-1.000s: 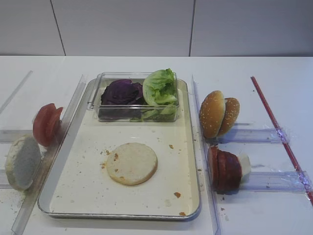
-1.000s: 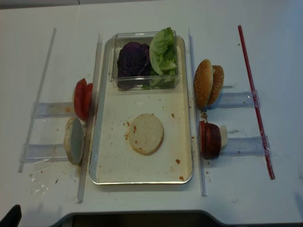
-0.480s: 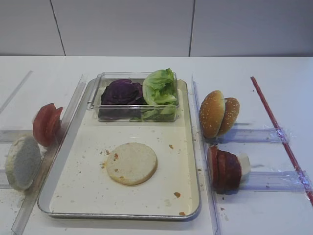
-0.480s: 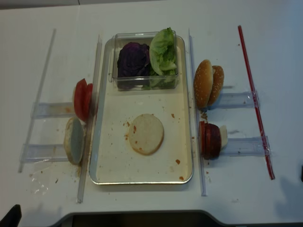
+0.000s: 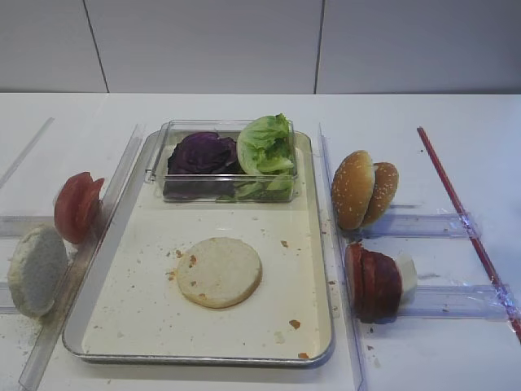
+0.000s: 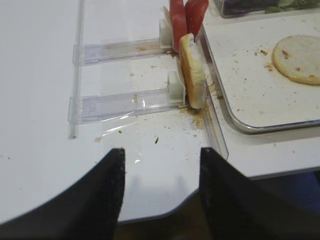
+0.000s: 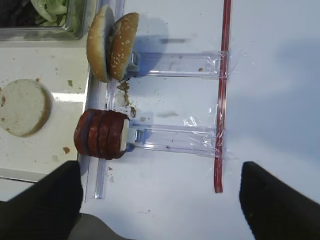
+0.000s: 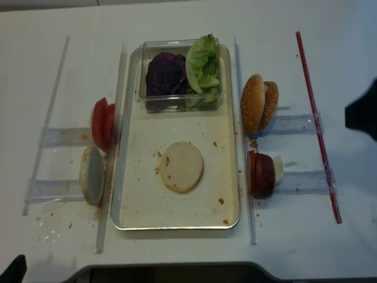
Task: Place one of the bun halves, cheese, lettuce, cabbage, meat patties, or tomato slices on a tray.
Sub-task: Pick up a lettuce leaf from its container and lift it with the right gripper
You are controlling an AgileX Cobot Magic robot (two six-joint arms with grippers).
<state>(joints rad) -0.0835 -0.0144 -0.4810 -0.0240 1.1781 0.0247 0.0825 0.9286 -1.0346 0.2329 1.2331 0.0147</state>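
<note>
**One bun disc on the tray, both end effectors open**

We saw a pale flat bun disc [image 5: 219,272] lying on the cream surface of the tray [image 5: 122,352]. At the tray's far end, a clear plastic box [image 5: 159,160] held the cabbage [image 5: 202,153] and lettuce [image 5: 264,143]. On the tabletop [image 5: 423,358], tomato slices [image 5: 77,206] stood left of the tray; seeded bun halves [image 5: 363,189], meat patties [image 5: 371,281] and cheese [image 5: 406,275] stood right. The right end effector [image 7: 160,200] was spread wide and empty; the left end effector [image 6: 161,187] was open, holding nothing.
</note>
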